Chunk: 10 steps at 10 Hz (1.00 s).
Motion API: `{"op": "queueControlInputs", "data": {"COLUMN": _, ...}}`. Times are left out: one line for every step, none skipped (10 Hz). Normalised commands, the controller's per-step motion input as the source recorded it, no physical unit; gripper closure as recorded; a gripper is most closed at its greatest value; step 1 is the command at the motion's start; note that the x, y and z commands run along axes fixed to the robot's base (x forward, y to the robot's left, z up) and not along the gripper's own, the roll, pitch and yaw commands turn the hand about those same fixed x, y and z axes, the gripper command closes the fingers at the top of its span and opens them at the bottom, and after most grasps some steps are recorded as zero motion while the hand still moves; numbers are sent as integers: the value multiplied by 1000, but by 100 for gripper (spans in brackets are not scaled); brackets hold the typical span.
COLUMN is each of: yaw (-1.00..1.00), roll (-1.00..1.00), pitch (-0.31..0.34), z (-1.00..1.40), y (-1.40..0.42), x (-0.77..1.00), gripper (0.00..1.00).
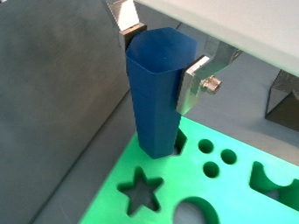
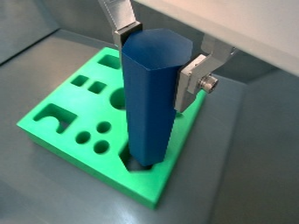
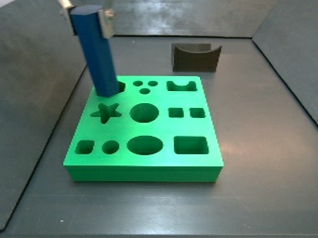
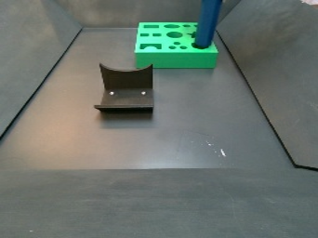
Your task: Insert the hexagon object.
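The hexagon object [image 2: 152,96], a long blue faceted bar, stands nearly upright with its lower end at the edge of a hole at a corner of the green board [image 2: 140,179]. It shows in both wrist views [image 1: 158,96] and both side views [image 3: 97,60] [image 4: 209,23]. My gripper [image 2: 160,59] is at the bar's top end, one silver finger on each side against its faces, shut on it. The gripper also shows in a wrist view [image 1: 162,57] and at the frame edge in a side view [image 3: 85,9]. It is out of frame in a side view.
The green board [image 3: 149,167] [image 4: 174,60] [image 1: 176,179] has several shaped holes, among them a star [image 3: 106,113] beside the bar. The dark fixture with a curved notch [image 3: 195,58] [image 4: 125,90] stands apart from the board. Grey walls enclose the floor.
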Motion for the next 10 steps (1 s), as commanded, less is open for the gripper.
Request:
{"op": "queueControlInputs", "data": {"yaw": -169, "roll": -76, "pitch": 0, "z": -257, "y": 251, "x": 97, "gripper": 100}}
{"op": "queueControlInputs", "data": {"yaw": -149, "roll": 0, "pitch": 137, "z": -297, "y": 0, "x": 500, "gripper": 100}}
{"op": "queueControlInputs", "data": {"yaw": -471, "roll": 0, "pitch": 80, "z": -326, "y": 0, "x": 563, "gripper": 100}}
{"op": "queueControlInputs", "data": {"yaw": -574, "roll": -37, "pitch": 4, "z": -277, "y": -9, "x": 546, "gripper": 100}}
{"op": "queueControlInputs", "data": {"yaw": -529, "roll": -4, "pitch": 30, "z": -349, "y": 0, "x": 566, "gripper": 100}}
{"op": "queueControlInputs", "data": {"yaw": -314, "roll": 43, "pitch": 157, "z": -406, "y": 0, "x": 694, "gripper": 100}}
{"op": "queueControlInputs", "data": {"yaw": -251, "roll": 23, "pitch": 193, "z": -371, "y": 0, "x": 620, "gripper": 100}}
{"op": "queueControlInputs", "data": {"yaw": -249, "roll": 0, "pitch": 137, "z": -209, "y": -26, "x": 411, "gripper": 100}}
{"op": "queueControlInputs", "data": {"yaw": 0, "roll": 0, "pitch": 20, "z": 0, "y": -74, "x": 51, "gripper": 100}}
{"op": "queueControlInputs", "data": {"yaw": -49, "roll": 179, "pitch": 183, "z": -180, "y": -149, "x": 523, "gripper": 100}}
